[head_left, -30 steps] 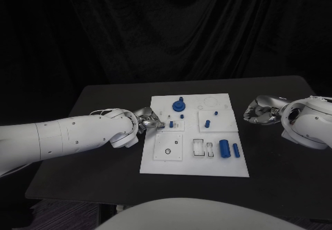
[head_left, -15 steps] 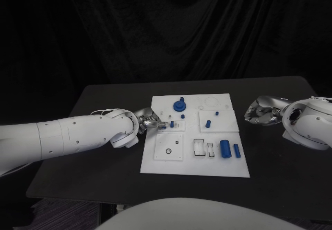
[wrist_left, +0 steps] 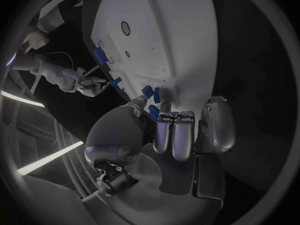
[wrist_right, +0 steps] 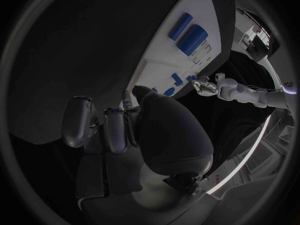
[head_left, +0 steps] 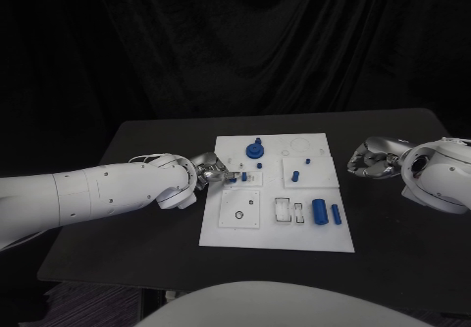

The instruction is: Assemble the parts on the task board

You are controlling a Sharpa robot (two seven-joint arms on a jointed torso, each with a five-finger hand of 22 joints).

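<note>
A black table (head_left: 147, 252) with a matte top stands in the middle of the scene, its near and left edges showing against a darker floor. Behind it hangs a black curtain (head_left: 246, 54) in loose vertical folds, covering the whole background above the table's far edge.

White task board (head_left: 221, 231), blue parts (head_left: 319, 210), black table (head_left: 147, 238), seemingly plain.

left robot hand (head_left: 214, 174) fingertips hiding small part
</note>
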